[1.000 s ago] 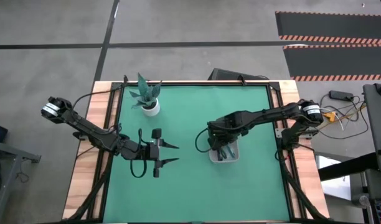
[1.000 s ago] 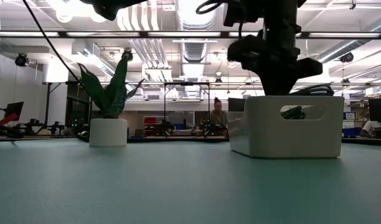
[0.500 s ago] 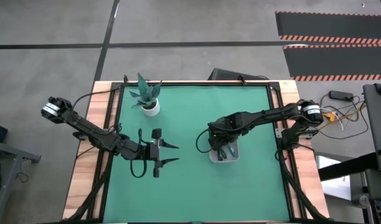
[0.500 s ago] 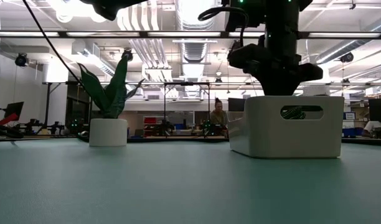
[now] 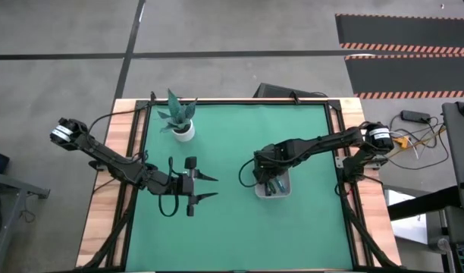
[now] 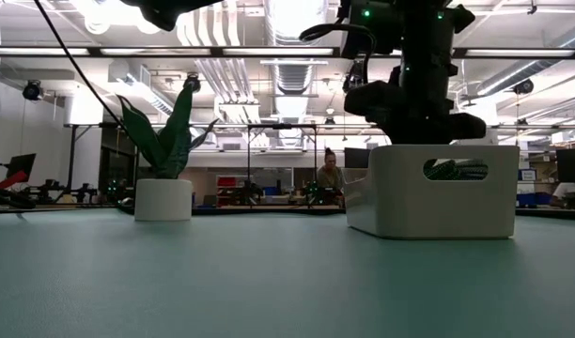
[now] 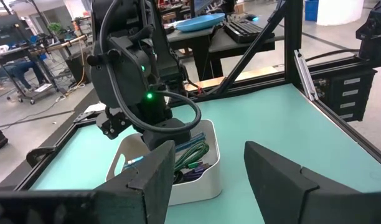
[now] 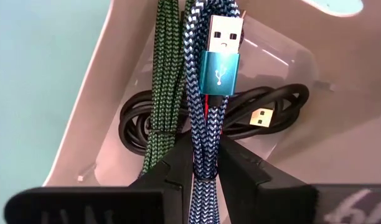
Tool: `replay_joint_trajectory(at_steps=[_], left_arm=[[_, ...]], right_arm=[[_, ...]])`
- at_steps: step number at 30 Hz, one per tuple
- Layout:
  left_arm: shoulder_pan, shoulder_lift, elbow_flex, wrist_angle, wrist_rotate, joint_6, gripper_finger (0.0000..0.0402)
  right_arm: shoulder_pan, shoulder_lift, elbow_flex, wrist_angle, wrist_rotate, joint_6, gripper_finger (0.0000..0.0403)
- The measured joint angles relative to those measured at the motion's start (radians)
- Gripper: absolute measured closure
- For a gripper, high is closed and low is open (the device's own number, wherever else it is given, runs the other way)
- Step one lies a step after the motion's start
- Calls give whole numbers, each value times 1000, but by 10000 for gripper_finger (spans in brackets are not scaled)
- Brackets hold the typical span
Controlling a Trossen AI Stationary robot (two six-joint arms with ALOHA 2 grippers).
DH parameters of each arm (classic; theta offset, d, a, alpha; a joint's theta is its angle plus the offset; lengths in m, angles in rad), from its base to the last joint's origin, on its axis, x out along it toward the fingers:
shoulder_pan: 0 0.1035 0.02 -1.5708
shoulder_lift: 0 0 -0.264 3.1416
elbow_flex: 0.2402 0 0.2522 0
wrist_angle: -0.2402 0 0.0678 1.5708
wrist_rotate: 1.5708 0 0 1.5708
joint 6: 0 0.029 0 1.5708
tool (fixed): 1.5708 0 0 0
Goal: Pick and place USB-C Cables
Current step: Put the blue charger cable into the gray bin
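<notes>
Two jaws of the right gripper (image 8: 206, 163) clamped on the teal USB-C cable (image 8: 209, 93), hanging inside the white tray (image 8: 84, 124); just beyond, green cable (image 8: 160, 93) and black cable (image 8: 265, 109). Risk: snagging neighbours on release. Far off, left gripper (image 5: 205, 187) apart, empty over the table (image 5: 232, 227).

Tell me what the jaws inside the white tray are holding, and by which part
The right gripper is shut on the teal cable, pinching the bundle's lower end, plug up, inside the white tray.
</notes>
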State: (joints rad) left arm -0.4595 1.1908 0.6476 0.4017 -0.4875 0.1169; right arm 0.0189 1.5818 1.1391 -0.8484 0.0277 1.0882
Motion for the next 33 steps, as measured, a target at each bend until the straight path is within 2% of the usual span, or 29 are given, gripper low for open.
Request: replay_joint_trajectory(at_steps=[26,33], left_arm=[[2,0,0,30,-19,21,223],[1,0,0,30,-19,21,223]], right_arm=[[0,0,-54,47,1,-34,344],[0,0,-54,47,35,-34,344]])
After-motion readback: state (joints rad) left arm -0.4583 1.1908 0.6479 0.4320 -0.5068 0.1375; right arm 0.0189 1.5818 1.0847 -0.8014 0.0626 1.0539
